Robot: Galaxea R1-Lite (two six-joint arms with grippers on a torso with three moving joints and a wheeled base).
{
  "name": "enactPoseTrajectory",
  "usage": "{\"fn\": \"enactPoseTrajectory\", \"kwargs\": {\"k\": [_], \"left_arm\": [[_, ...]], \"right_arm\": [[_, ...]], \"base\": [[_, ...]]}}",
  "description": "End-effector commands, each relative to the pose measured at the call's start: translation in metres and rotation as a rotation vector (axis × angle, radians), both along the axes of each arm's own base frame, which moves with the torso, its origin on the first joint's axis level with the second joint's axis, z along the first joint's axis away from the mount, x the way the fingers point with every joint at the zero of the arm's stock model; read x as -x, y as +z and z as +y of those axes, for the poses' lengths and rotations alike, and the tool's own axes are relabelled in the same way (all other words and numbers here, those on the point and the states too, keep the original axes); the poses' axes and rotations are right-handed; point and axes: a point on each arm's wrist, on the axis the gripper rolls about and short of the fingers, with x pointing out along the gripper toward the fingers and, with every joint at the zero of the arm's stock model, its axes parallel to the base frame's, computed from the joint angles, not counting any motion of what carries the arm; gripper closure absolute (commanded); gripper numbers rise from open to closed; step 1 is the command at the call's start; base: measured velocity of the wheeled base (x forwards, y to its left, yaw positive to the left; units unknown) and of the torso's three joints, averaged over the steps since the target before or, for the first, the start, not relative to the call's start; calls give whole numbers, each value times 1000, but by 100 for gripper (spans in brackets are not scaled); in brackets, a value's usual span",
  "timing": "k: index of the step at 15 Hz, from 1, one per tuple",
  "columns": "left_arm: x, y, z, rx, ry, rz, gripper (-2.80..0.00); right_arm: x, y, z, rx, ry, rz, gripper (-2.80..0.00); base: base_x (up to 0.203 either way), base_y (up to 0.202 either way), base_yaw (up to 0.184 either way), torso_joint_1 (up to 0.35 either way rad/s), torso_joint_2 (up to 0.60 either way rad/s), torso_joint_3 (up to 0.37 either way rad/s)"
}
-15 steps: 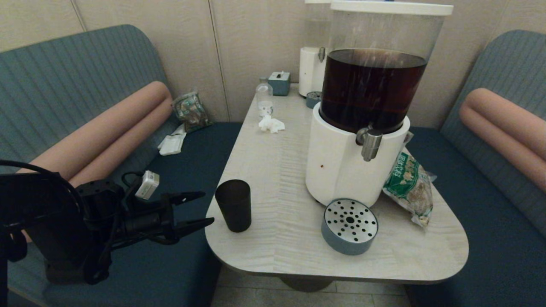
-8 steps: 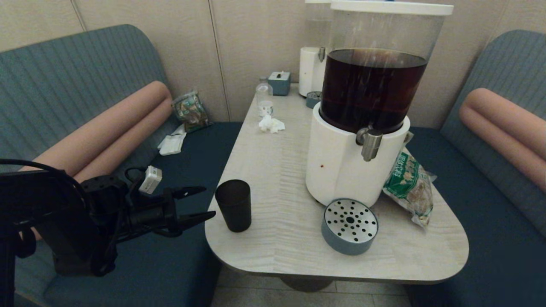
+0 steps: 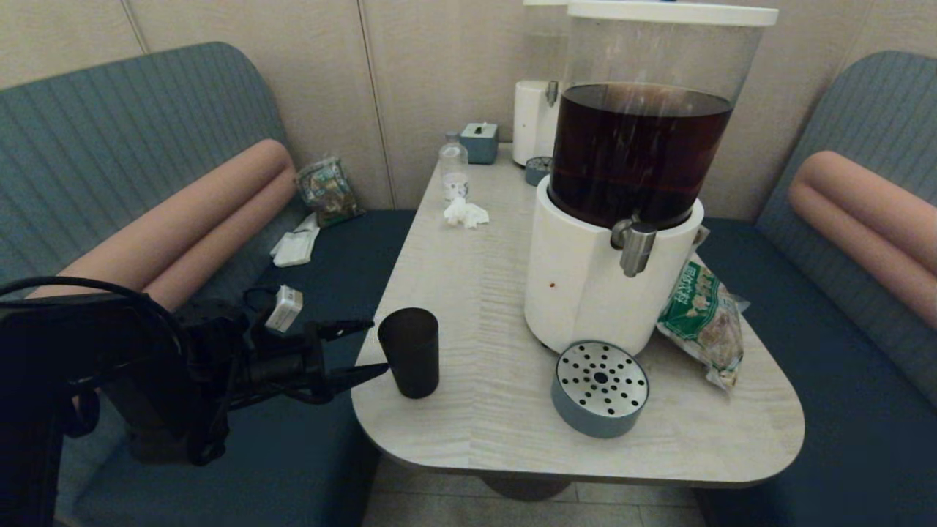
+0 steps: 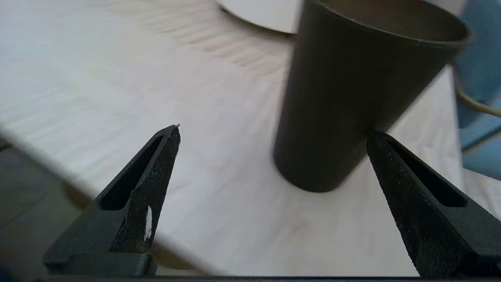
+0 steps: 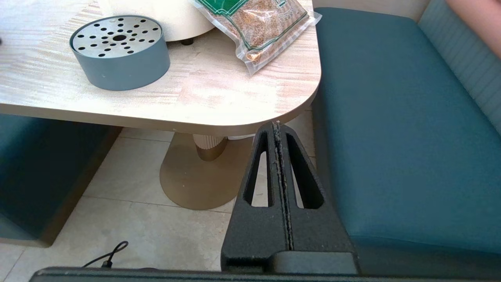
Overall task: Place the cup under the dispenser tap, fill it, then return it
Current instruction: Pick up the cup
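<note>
Your matte black tapered plastic cup [image 3: 408, 351] stands near-left on the pale wood-grain desk [image 3: 476, 293]; left gripper [image 3: 375, 348], level, jaws wide beside it.

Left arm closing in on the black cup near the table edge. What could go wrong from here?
1. In the left wrist view the cup sits off-centre in the open left pincer, against one finger. Closing now may tip or shove it.
2. The cup stands near the table corner, so a push could send it off the edge.
3. The drip tray sits below the dispenser tap, but drips may still hit the table.

The right pincer is parked clear of the table, shut.
</note>
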Motion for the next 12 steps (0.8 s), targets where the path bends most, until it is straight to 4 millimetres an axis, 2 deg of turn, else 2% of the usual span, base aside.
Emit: {"fn": "enactPoseTrajectory", "kwargs": {"k": [1,8,12], "left_arm": [[4,-1,-11,0,-35,6,-280],[6,-2,-37,1,-80,15,-280],[-8,-3,-46,7,-44,-5,-280]], "right_arm": [[0,0,0,0,0,1,0],[0,0,0,0,0,1,0],[0,0,0,-1,0,1,0]], "base": [[0,0,0,0,0,0],[0,0,0,0,0,0],[0,0,0,0,0,0]]}}
